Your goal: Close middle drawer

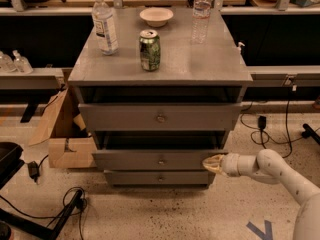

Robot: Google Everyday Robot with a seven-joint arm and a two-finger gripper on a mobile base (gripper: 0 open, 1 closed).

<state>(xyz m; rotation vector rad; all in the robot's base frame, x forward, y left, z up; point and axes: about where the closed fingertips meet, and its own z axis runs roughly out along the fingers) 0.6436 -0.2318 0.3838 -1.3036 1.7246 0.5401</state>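
Against the right edge of the pulled-out middle drawer (135,160) we see the claw (212,164); its opening we cannot tell.

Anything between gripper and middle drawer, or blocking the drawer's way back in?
Nothing visible. The gripper sits at the right end of the middle drawer front, apparently touching it. Nothing pokes out of the drawer's open top, though its inside is dark and mostly hidden.
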